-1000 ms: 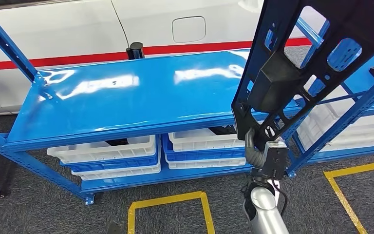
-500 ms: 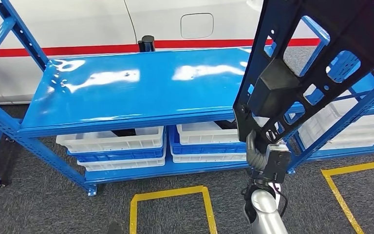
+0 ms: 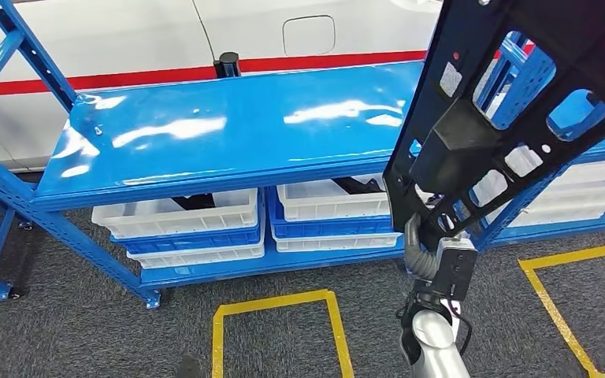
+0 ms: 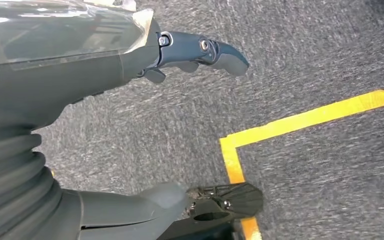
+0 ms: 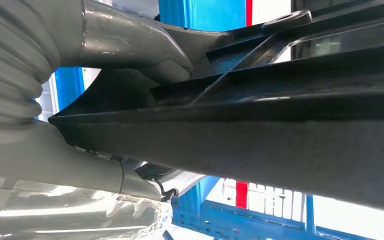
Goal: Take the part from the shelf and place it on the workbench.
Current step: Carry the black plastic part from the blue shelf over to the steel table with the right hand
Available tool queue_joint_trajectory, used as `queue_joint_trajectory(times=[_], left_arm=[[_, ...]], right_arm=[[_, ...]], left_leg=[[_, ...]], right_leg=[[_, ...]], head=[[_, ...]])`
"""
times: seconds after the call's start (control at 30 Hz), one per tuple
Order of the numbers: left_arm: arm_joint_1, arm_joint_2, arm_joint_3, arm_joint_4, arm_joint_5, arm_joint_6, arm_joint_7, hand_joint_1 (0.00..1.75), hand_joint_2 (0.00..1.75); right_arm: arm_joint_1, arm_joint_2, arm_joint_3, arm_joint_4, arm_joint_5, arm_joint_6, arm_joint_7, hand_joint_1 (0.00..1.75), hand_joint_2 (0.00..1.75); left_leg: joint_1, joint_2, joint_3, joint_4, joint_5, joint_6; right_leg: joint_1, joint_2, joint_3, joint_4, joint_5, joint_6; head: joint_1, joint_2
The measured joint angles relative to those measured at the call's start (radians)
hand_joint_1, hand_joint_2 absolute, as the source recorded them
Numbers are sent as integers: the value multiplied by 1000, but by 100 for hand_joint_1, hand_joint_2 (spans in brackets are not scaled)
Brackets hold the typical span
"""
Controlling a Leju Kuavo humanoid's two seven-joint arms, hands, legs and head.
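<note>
Nearest, yellow floor tape [image 3: 276,323] marks a box on the grey carpet [image 3: 87,331], a standing spot in front of the blue rack. The silver right arm [image 3: 429,350] rises from the lower right of the head view with its wrist bent upward, and the right robot hand [image 3: 433,252] clasps the bottom edge of the part [image 3: 512,94], a large black plastic panel pierced by many cut-outs. In the right wrist view the thumb [image 5: 130,42] lies along one face of the panel's edge and the fingers wrap the other face, so the hold is closed on the part. The panel stands nearly upright, leaning to the right and rising well above the hand; held this way, it looks to be carried clear of the rack's uprights and ready to be laid flat. The left robot hand [image 4: 130,125] hangs low over the carpet, holding nothing, fingers spread apart, near another yellow tape corner [image 4: 235,145]. Beyond the hands, the blue worktop [image 3: 228,134] is the rack's glossy upper deck, the likely place for the part. Under it sit white crates [image 3: 181,216] on the lower shelf. Furthest back is a white panel with a red stripe [image 3: 126,77].
</note>
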State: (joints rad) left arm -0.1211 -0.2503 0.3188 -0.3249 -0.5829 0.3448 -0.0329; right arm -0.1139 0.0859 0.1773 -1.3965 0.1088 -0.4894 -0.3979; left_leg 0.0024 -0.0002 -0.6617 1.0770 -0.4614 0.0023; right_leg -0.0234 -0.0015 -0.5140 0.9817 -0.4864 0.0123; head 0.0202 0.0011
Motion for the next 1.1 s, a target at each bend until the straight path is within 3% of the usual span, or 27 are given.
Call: queue_joint_trajectory(times=[0.07, 0.1, 0.13, 0.17, 0.27, 0.3, 0.43, 0.47, 0.53, 0.6, 0.63, 0.67, 0.7, 0.73, 0.8, 0.83, 0.9, 0.97, 1.03, 1.1], left_arm=[[0, 2, -1, 0, 0, 0, -1, 0, 175], [0, 2, -1, 1, 1, -1, -1, 0, 175], [0, 3, -2, 1, 1, -2, -1, 0, 175], [0, 4, -3, 2, 1, -4, -2, 0, 175], [-4, 6, -10, 2, 1, -7, -2, 0, 175], [-6, 7, -12, 2, 1, -8, -2, 0, 175], [-9, 9, -14, 2, 2, -8, -3, 0, 175], [-10, 8, -14, 2, 2, -8, -3, 0, 175], [-12, 7, -15, 2, 2, -8, -3, 0, 175], [-12, 7, -15, 3, 2, -9, -3, 0, 175], [-12, 7, -15, 3, 2, -9, -3, 0, 175], [-12, 8, -15, 3, 2, -9, -3, 0, 175], [-12, 8, -15, 3, 2, -9, -3, 0, 175], [-12, 8, -15, 3, 2, -9, -3, 0, 175], [-13, 8, -16, 3, 2, -9, -4, 0, 175], [-14, 8, -17, 3, 2, -10, -4, 0, 175], [-14, 8, -18, 3, 2, -10, -5, 0, 175], [-14, 9, -19, 3, 2, -11, -5, 0, 175], [-14, 10, -20, 4, 3, -11, -5, 0, 175], [-14, 11, -21, 4, 4, -11, -5, 0, 175]], right_arm=[[1, 0, -2, 0, -2, 4, -5, 175, 175], [3, 0, -3, 0, -4, 6, -8, 175, 175], [5, 0, -3, 0, -8, 7, -11, 175, 175], [7, 0, -4, 0, -12, 9, -15, 175, 175], [10, -1, -5, -2, -21, 15, -25, 175, 175], [10, -1, -6, -3, -22, 17, -26, 175, 175], [12, -1, -8, -7, -22, 21, -28, 175, 175], [12, -1, -9, -7, -22, 21, -28, 175, 175], [12, -2, -11, -9, -22, 21, -28, 175, 175], [15, -3, -12, -9, -22, 21, -29, 175, 175], [16, -4, -12, -9, -22, 21, -29, 175, 175], [18, -4, -12, -9, -23, 21, -29, 175, 175], [18, -5, -12, -9, -23, 21, -29, 175, 175], [17, -5, -13, -10, -23, 22, -29, 175, 175], [16, -5, -13, -12, -24, 22, -32, 175, 175], [16, -5, -13, -13, -24, 23, -35, 175, 175], [19, -5, -14, -15, -25, 23, -40, 175, 175], [20, -5, -15, -16, -25, 23, -42, 175, 175], [20, -5, -17, -17, -25, 23, -45, 175, 175], [21, -4, -18, -17, -25, 23, -47, 175, 175]], left_leg=[[3, -1, -45, 136, -86, -10], [4, -1, -59, 190, -111, -12], [5, -1, -57, 211, -117, -14], [6, -1, -34, 192, -106, -13], [7, -3, 98, -9, -42, -1], [5, -3, 123, -53, -33, 4], [-2, -1, 120, -80, -13, 31], [-1, 1, 113, -84, -3, 41], [0, 4, 95, -88, 14, 52], [-1, 6, 72, -87, 30, 56], [-2, 7, 62, -87, 38, 55], [-2, 7, 52, -87, 46, 54], [-2, 7, 43, -86, 54, 52], [-2, 7, 36, -85, 61, 48], [-6, 6, 25, -83, 74, 38], [-8, 6, 22, -81, 79, 33], [-9, 5, 20, -81, 92, 22], [-5, 2, 9, -65, 70, 11], [0, -1, -23, 20, -13, 0], [2, -1, -61, 153, -95, -7]], right_leg=[[2, -1, -17, 2, 14, -6], [3, -2, -25, 3, 19, -6], [4, -2, -33, 5, 24, -5], [4, -2, -39, 7, 27, -3], [8, -1, -50, 15, 34, 5], [10, -1, -54, 17, 38, 10], [11, -1, -71, 21, 48, 36], [11, -1, -83, 39, 33, 38], [10, 0, -127, 139, -36, 32], [10, 0, -167, 271, -104, 30], [10, 0, -170, 304, -115, 35], [10, 0, -153, 300, -109, 42], [9, 0, -117, 256, -90, 51], [8, -1, -66, 183, -69, 57], [10, 1, 29, 40, -48, 56], [12, 3, 50, 3, -47, 51], [13, 5, 45, -5, -44, 38], [6, 4, 34, -4, -32, 20], [2, 1, 20, -4, -14, 0], [4, 0, -1, -2, 4, -7]], head=[[-3, 0], [-3, 0], [-3, 0], [-3, 0], [-3, 0], [-2, 0], [-2, 0], [1, 0], [6, 0], [10, 0], [10, 0], [11, 0], [11, 0], [12, 0], [11, 0], [10, 0], [6, 0], [4, 0], [1, 0], [-1, 0]])
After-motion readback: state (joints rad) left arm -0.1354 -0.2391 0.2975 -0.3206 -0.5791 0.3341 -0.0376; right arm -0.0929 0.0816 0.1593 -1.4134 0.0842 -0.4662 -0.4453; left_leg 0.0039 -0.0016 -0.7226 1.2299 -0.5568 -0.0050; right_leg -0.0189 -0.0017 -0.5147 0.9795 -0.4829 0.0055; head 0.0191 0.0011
